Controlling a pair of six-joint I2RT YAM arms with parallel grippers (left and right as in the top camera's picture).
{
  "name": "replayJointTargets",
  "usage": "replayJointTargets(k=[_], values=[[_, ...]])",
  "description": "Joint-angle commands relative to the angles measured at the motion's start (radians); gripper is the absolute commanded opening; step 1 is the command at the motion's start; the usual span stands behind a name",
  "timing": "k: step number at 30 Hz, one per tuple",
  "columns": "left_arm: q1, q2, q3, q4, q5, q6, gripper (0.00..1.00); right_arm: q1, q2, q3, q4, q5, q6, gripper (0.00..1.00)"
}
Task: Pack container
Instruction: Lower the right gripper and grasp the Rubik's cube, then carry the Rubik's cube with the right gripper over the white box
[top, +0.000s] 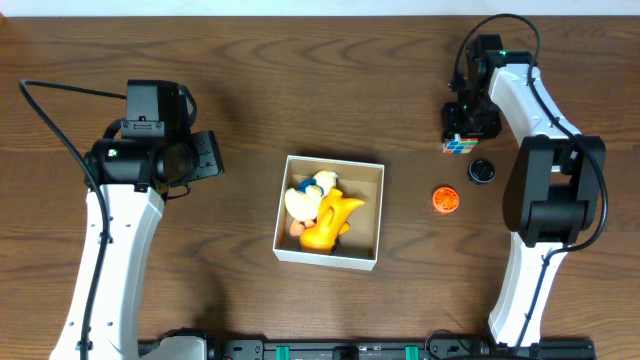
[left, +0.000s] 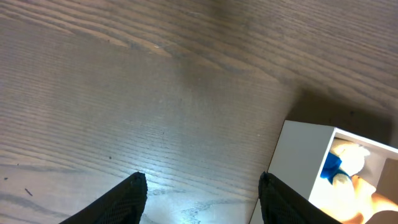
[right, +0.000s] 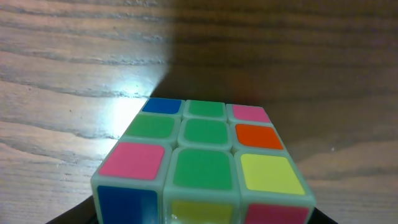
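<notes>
Between the fingers of the right claw (top: 468, 124), on its underside: a multicoloured puzzle cube with pale green edges (right: 204, 163), which fills the right wrist view. Only dark slivers of the fingers show at the cube's lower corners, so it cannot be told whether this claw is clamped on the cube or merely straddles it. Just to the robot's side of the same claw, on the dark wooden table (left: 124, 93), lie a small black round piece (top: 482, 171) and, a little further on, a small orange round piece (top: 446, 199). The two are apart from each other and from the cube. Well to the left of the right claw, and to the right of the left claw (left: 202, 186), stands the square, shallow, white-walled container with a brown cardboard inside (top: 366, 200). It already holds a yellow duck-like toy (top: 332, 220), a white and blue toy (top: 312, 190) and something small and orange in one corner (top: 296, 229), too small to identify. The left claw hovers over the table with its fingers spread wide and nothing between them. A white corner of the container lies just beside one finger in the left wrist view. Judged progress: the container is partly packed, about half. Three pieces lie outside it, and the cube is the one between the right claw's fingers, whether gripped or not.
</notes>
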Motion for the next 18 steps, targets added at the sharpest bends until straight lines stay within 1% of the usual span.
replayJointTargets(k=[1, 5, 8, 13, 18], values=[[0.002, 0.0, 0.018, -0.004, -0.012, 0.01, 0.6, 0.011, -0.08, 0.013, -0.012, 0.03, 0.045, 0.14], [0.002, 0.0, 0.018, -0.004, -0.012, 0.01, 0.6, 0.057, -0.194, 0.013, -0.024, 0.038, 0.068, 0.13], [0.002, 0.0, 0.018, -0.004, -0.012, 0.01, 0.6, 0.114, -0.278, 0.013, -0.044, 0.037, 0.125, 0.13], [0.002, 0.0, 0.018, -0.004, -0.012, 0.01, 0.6, 0.238, -0.375, 0.013, -0.105, 0.037, 0.245, 0.15], [0.002, 0.0, 0.018, -0.004, -0.012, 0.01, 0.6, 0.381, -0.399, 0.013, -0.173, 0.037, 0.41, 0.15]])
